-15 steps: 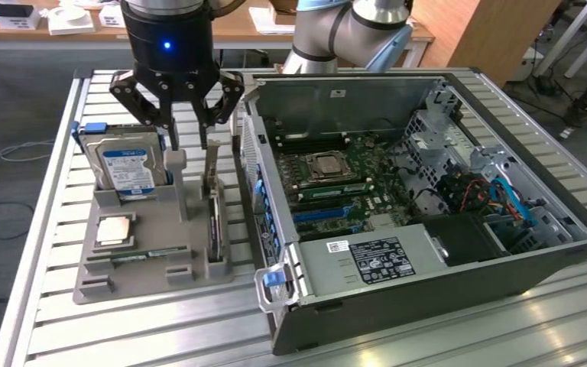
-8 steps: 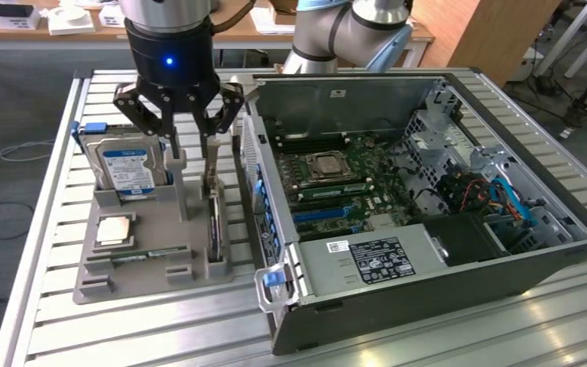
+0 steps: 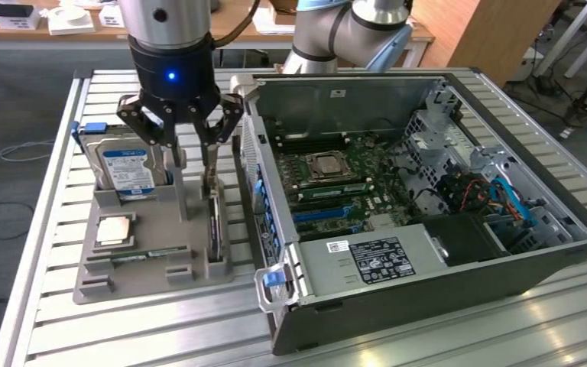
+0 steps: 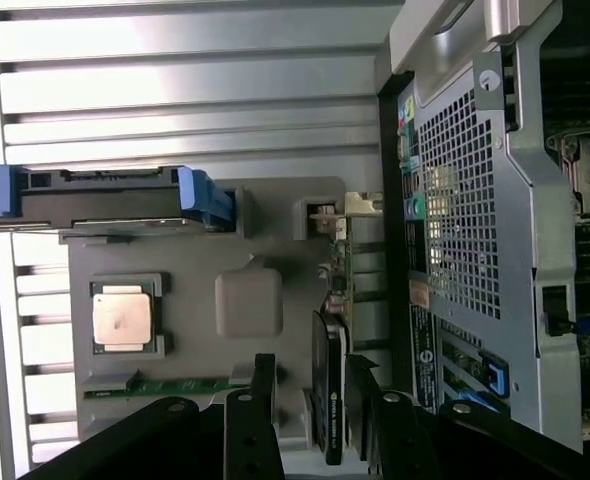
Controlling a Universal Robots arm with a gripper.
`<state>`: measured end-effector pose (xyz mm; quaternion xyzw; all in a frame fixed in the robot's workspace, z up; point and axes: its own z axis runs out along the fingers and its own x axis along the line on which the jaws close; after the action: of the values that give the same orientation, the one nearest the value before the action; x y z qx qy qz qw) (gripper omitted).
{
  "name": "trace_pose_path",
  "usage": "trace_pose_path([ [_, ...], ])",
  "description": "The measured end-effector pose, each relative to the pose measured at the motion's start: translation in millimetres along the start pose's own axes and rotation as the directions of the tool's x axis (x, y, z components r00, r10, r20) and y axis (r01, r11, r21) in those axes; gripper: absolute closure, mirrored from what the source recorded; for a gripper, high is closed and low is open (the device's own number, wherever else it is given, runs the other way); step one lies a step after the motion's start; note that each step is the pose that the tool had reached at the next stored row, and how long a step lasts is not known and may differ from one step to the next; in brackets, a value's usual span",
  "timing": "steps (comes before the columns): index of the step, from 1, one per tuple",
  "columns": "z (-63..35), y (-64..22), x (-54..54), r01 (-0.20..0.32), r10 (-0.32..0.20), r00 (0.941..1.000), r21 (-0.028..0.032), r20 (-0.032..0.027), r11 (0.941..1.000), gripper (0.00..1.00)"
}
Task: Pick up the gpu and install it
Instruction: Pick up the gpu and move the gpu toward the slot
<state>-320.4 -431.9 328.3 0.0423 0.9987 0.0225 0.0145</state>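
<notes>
A grey holder tray point(image 3: 161, 222) point(image 4: 275, 215) sits directly under the gripper point(image 3: 195, 176) point(image 4: 311, 365) on a slatted metal table point(image 3: 120, 329) point(image 4: 175, 90). The gripper's jaws are partly open and grip nothing. They reach down on either side of the gpu point(image 3: 215, 229) point(image 4: 326, 400), which stands on edge in a slot along the tray side nearest the case. Whether a finger touches the card is unclear. Beside the gripper, on the side away from the case, a hard drive point(image 3: 128, 170) point(image 4: 105, 195) with a blue label stands upright in its tray slot. In front of the drive, a square CPU point(image 3: 116, 229) point(image 4: 122, 320) lies flat in a pocket. Just in front of it a narrow green RAM stick point(image 3: 150, 253) point(image 4: 165, 385) rests in a groove. On the gripper's other side, just beside the tray, an open computer case point(image 3: 396, 306) point(image 4: 465, 180) lies on its side. Inside it are a green motherboard point(image 3: 335, 183), a power supply point(image 3: 370, 260) with a white label, and a metal drive cage with blue and orange cables. The robot arm point(image 3: 350, 30) bends behind the case. Beyond the table are wooden desks, a grey floor, and loose cables.
</notes>
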Motion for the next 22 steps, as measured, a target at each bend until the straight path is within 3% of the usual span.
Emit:
trace_pose_path([
  [4, 6.4, -0.4, 0.2, 0.0, 0.0, 1.0, 0.0, 0.0004, 1.0, 0.58],
  [9, 6.4, -1.9, -0.1, 0.0, 0.0, 1.0, -0.0003, 0.0004, 1.0, 0.58],
  [18, 5.3, -24.9, -1.9, 0.0, 0.0, 1.0, -0.0013, 0.0002, 1.0, 0.58],
  [22, 5.2, -27.4, -2.1, 0.0, 0.0, 1.0, -0.0013, 0.0002, 1.0, 0.58],
])
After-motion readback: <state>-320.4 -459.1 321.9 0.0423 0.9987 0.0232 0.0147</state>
